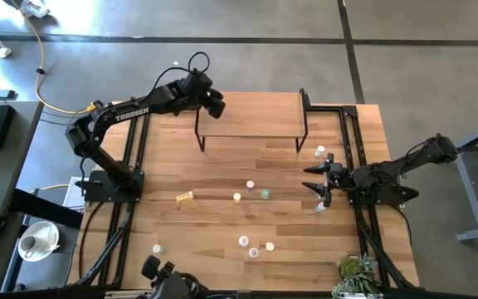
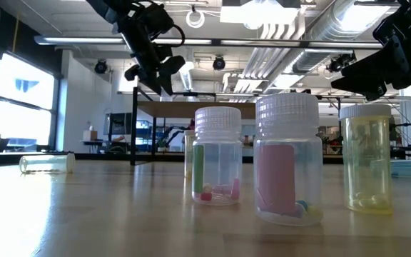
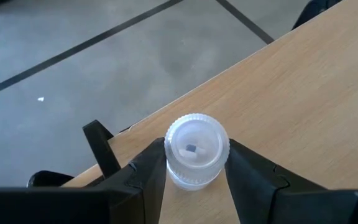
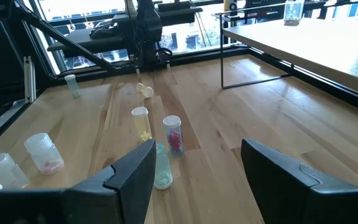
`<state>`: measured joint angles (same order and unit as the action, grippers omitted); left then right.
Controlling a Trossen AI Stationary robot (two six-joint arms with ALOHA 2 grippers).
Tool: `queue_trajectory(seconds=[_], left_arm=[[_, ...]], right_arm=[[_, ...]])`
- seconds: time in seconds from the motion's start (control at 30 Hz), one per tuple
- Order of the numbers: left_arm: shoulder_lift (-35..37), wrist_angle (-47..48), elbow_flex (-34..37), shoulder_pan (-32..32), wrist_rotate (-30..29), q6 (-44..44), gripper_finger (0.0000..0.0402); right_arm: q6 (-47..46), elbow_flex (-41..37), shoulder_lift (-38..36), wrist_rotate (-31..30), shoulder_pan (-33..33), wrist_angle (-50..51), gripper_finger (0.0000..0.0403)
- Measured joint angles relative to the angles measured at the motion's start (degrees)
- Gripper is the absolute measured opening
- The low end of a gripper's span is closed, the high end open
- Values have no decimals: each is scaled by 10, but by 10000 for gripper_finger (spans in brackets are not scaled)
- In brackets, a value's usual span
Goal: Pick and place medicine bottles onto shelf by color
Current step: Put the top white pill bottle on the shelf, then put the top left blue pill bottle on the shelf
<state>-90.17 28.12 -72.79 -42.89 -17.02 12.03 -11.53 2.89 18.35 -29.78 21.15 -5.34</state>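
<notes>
L end effector (image 3: pixel 196 180) clamped, arm raised; R end effector (image 4: pixel 194 165) agape, low

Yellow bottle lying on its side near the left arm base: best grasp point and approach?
Grip the yellow bottle across its body, mid-length, coming straight down from above. It lies flat on the table, so the fingers should close across its long axis, not along it. Nothing crowds it.

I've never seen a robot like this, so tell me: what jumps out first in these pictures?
The left gripper stands out, clamping a white-capped bottle on the shelf near its left end. Small bottles lie scattered across the wooden table, while the right gripper waits open near the table's right edge.
</notes>
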Motion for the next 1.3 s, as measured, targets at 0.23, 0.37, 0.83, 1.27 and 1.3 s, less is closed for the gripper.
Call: queue_trajectory(seconds=[0.23, 0.37, 0.83, 1.27, 1.3], left_arm=[[-2, 8, 1, 0, 0, 10, 169], [-2, 7, 1, 0, 0, 8, 183], [31, -29, 1, -2, -5, -32, 209], [130, -14, 1, 10, 49, -100, 209], [137, -8, 1, 13, 58, -103, 209]], right_arm=[[0, 0, 0, 0, 0, 0, 227], [0, 0, 0, 0, 0, 0, 227], [0, 0, 0, 0, 0, 0, 227], [0, 0, 0, 0, 0, 0, 227], [0, 0, 0, 0, 0, 0, 227]])
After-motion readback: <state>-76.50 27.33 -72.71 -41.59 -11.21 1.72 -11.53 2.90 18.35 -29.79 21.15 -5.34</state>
